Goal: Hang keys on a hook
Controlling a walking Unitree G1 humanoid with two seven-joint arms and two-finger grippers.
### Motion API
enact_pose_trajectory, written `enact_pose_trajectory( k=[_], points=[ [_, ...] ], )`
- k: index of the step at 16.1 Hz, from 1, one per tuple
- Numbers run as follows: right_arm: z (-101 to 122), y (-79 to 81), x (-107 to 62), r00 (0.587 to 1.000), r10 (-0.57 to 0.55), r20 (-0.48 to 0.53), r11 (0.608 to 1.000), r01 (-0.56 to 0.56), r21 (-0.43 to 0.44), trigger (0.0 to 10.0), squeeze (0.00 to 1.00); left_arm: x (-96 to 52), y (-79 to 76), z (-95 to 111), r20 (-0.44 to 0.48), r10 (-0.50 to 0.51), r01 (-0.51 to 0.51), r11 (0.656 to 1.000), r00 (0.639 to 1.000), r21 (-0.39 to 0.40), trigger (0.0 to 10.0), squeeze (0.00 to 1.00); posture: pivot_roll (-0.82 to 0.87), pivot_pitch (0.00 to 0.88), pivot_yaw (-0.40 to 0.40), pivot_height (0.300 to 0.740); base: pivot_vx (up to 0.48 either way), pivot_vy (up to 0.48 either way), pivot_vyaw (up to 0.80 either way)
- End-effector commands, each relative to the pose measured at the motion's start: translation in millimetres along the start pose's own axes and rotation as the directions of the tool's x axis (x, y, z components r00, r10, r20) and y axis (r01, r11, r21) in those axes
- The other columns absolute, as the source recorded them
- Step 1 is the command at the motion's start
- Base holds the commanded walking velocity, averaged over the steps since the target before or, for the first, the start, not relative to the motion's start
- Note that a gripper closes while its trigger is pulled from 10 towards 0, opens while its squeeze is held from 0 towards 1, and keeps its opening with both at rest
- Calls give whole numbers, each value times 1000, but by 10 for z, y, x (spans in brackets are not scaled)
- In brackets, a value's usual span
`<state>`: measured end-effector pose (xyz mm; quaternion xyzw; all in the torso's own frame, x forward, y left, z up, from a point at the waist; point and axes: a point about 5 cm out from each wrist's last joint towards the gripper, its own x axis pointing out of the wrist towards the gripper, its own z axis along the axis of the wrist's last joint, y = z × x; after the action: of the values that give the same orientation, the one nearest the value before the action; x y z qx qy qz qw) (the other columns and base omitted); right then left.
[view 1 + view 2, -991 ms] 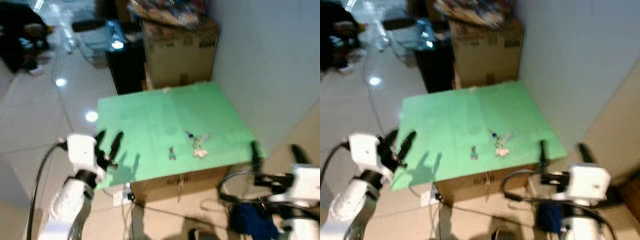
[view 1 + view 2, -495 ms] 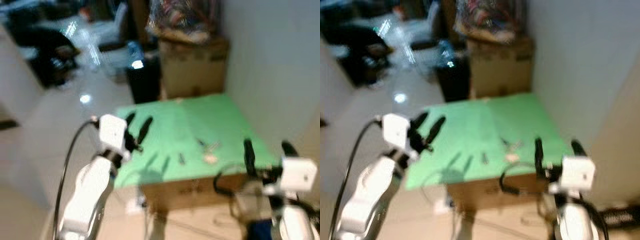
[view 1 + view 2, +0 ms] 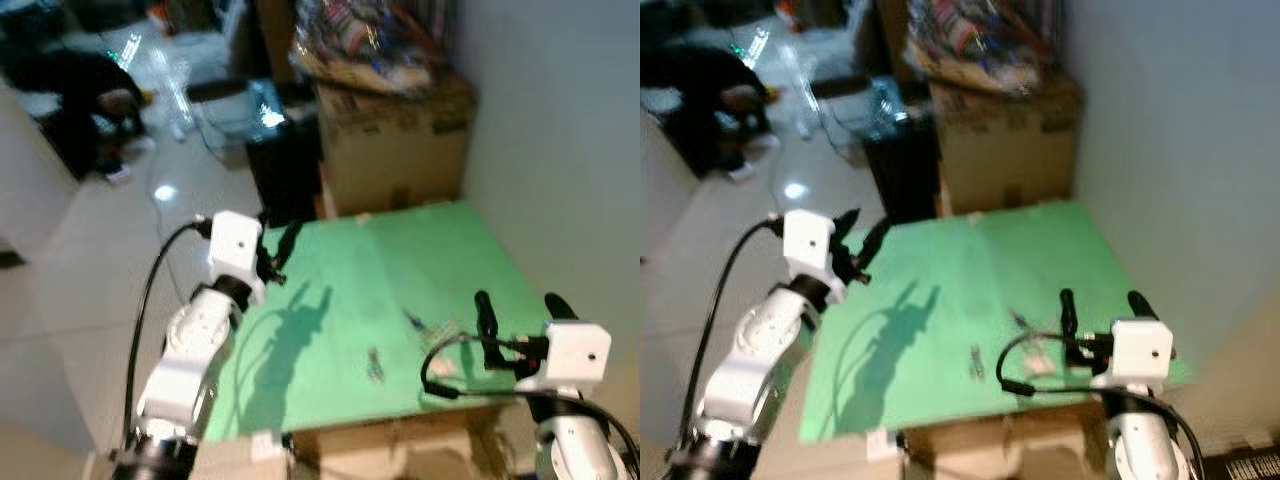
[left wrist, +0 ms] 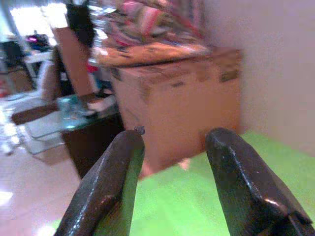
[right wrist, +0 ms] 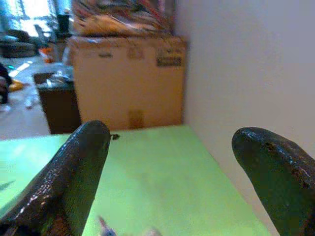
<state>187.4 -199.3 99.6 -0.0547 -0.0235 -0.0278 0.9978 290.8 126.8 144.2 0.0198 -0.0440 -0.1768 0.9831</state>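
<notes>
The green sheet (image 3: 330, 300) on the table looks matt and smooth, like paper or thin plastic. The box (image 3: 395, 140) at twelve o'clock is plain brown cardboard. The floor (image 3: 90, 260) tiles are glossy and mirror the lamps. The black fingers (image 5: 69, 182) look like hard plastic with a dull sheen. The wall (image 3: 560, 130) is smooth and matt.

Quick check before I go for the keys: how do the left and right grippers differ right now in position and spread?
The left gripper is raised over the far left part of the green table, well away from the keys; the right gripper sits at the near right edge, raised well above the table. The right gripper's jaws are spread wider than the left's. Both are open and hold nothing.
</notes>
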Motion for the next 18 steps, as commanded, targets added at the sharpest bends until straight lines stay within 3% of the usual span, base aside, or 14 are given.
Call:
enact_pose_trajectory(
  k=[1, 3, 5, 7, 9, 11, 13, 15, 17, 18],
  points=[
    [-45, 93, -45, 1000, 24, -20, 999, -24, 23, 10000, 0, -27, 137, -135, -80, 20, -21, 1000, 997, -11, 10000, 0, -202, 0, 121, 740, 0, 0, -569],
    [-145, 163, -172, 997, 35, -66, 999, -33, 32, 10000, 0, 44, 117, -336, -184, -28, 17, 998, 983, -57, 10000, 0, -194, 11, 149, 740, 0, 0, -559],
    [-208, 189, -215, 995, 40, -93, 999, -37, 33, 10000, 0, 25, 116, -482, -253, -38, 16, 996, 967, -89, 10000, 0, -204, 34, 166, 740, 0, 0, -559],
    [-271, 213, -211, 989, 72, -128, 997, -69, 28, 10000, 0, -92, 115, -595, -291, -60, 51, 998, 955, -40, 10000, 0, -210, 46, 179, 740, 0, 0, -531],
    [-299, 248, -118, 984, 114, -134, 994, -112, 18, 10000, 0, -42, 209, -490, -219, 31, -40, 998, 975, -38, 10000, 0, -200, 28, 172, 731, 0, 0, 0],
    [-239, 226, 28, 987, 126, -99, 992, -125, 18, 10000, 0, 7, 235, -216, -64, 95, -98, 994, 993, -43, 10000, 0, -176, 7, 150, 731, 0, 0, 0],
    [-265, 197, 172, 987, 121, -111, 993, -118, 27, 10000, 0, -88, 303, -73, -15, 170, -171, 983, 985, -67, 10000, 0, -135, 3, 123, 731, 0, 0, 0],
    [-427, 264, 322, 969, 168, -179, 986, -163, 45, 10000, 0, -453, 423, -12, -23, 228, -228, 973, 973, -36, 10000, 0, -32, 60, 82, 731, 0, 0, 0],
    [-608, 360, 432, 950, 203, -239, 976, -176, 129, 10000, 0, -635, 467, 40, -54, 203, -204, 979, 978, -1, 10000, 0, 53, 101, 61, 731, 0, 0, 0],
    [-679, 423, 486, 943, 206, -261, 972, -168, 161, 10000, 0, -653, 412, 137, -49, 111, -111, 994, 993, -1, 10000, 0, 86, 117, 54, 731, 0, 0, 0]
  ],
)
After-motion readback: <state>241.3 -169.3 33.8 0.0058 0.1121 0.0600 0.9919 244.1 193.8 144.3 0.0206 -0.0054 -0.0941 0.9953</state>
